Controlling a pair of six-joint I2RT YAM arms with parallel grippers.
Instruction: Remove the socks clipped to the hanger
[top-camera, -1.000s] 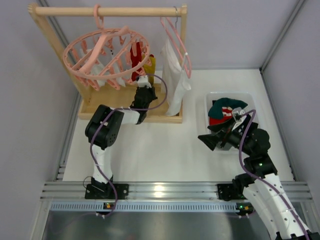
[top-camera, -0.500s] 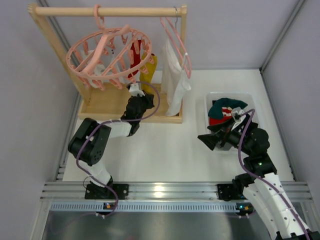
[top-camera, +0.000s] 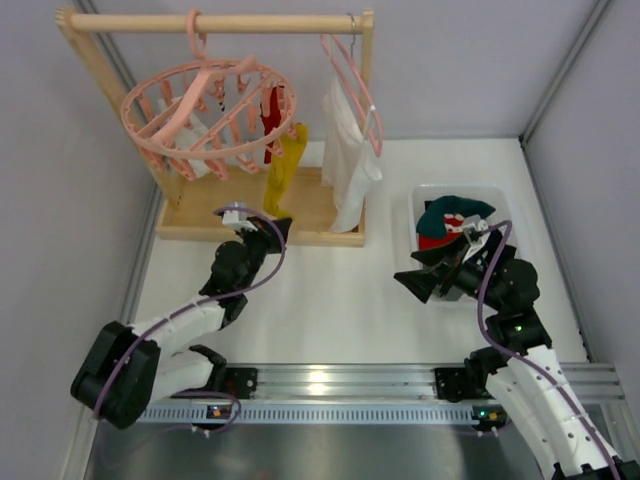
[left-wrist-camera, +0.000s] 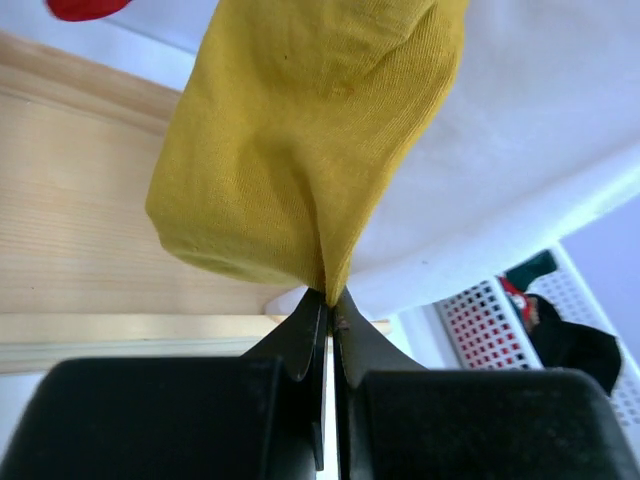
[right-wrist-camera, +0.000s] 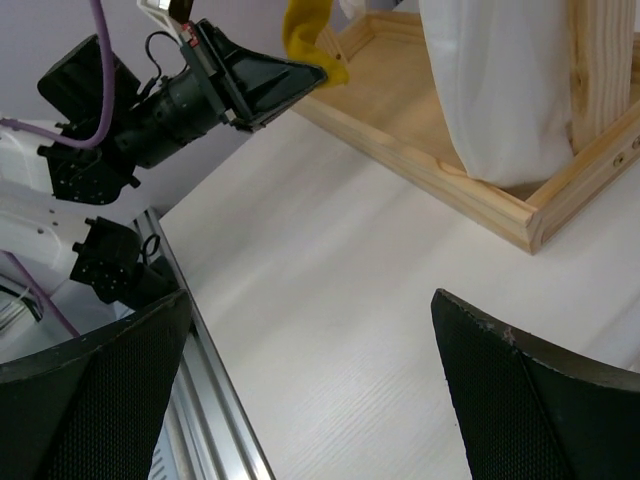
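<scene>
The round pink hanger (top-camera: 205, 105) hangs from the wooden rack's bar at the back left. A mustard yellow sock (top-camera: 281, 170) hangs stretched down from its right rim; a red sock (top-camera: 271, 108) and white socks (top-camera: 197, 150) are clipped there too. My left gripper (top-camera: 277, 224) is shut on the yellow sock's lower tip (left-wrist-camera: 300, 150), just in front of the rack base; it also shows in the right wrist view (right-wrist-camera: 310, 72). My right gripper (top-camera: 413, 283) is open and empty, high over the bin's left edge.
A wooden rack (top-camera: 215, 22) with a flat base (top-camera: 205, 215) stands at the back left. A plain thin pink hanger with a white cloth (top-camera: 350, 150) hangs at its right end. A white bin (top-camera: 488, 192) at the right holds dark teal and red socks (top-camera: 448, 218).
My left arm has pulled back toward the near edge and up with the yellow sock, which is now stretched out below the ring. The right arm has not moved.
</scene>
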